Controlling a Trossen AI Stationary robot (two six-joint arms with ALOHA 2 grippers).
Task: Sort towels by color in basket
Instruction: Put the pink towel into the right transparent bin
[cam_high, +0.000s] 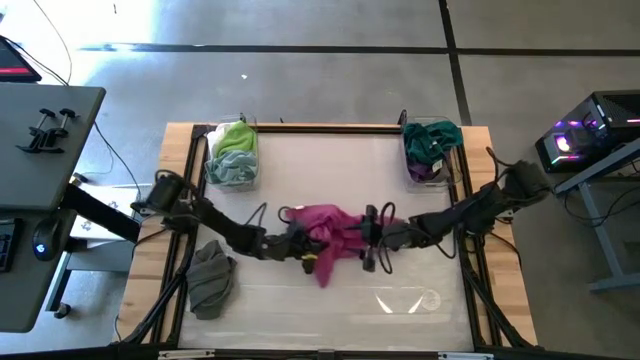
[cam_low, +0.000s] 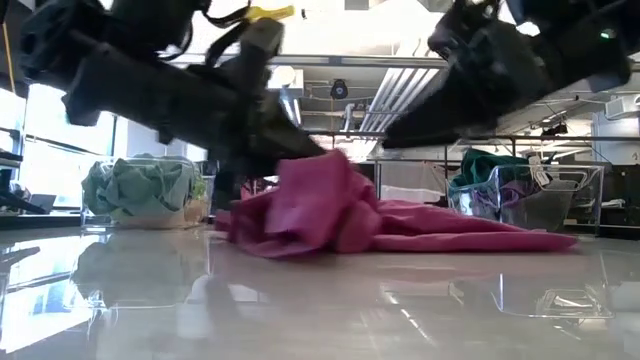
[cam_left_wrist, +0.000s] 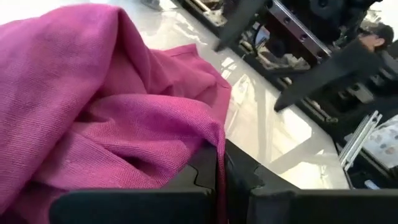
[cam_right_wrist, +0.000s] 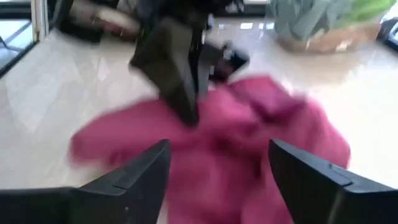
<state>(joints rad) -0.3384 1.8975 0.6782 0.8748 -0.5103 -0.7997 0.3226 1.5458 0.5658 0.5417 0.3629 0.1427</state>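
A magenta towel (cam_high: 335, 232) lies crumpled at the table's middle, and the low view shows it as a magenta heap (cam_low: 330, 210). My left gripper (cam_high: 300, 243) is at its left side, shut on it (cam_left_wrist: 221, 168). My right gripper (cam_high: 368, 240) comes from the right and stands open (cam_right_wrist: 217, 168) over the towel's right part (cam_right_wrist: 249, 143); I cannot tell if it touches. A grey-brown towel (cam_high: 210, 280) lies bunched on the table near the left front corner. My left gripper pinches the magenta towel between its two fingers at a hemmed edge (cam_left_wrist: 216, 146), coming slanting down from the table's left. The cloth rises to a peak (cam_low: 310, 170) at the fingers. The rest (cam_low: 470, 240) lies slack on the table.
A clear basket at the far left (cam_high: 232, 158) holds lime green and mint towels. A clear basket at the far right (cam_high: 432, 150) holds dark green and purple towels. A wooden frame (cam_high: 330, 127) borders the table. Bare tabletop lies in front of the magenta towel.
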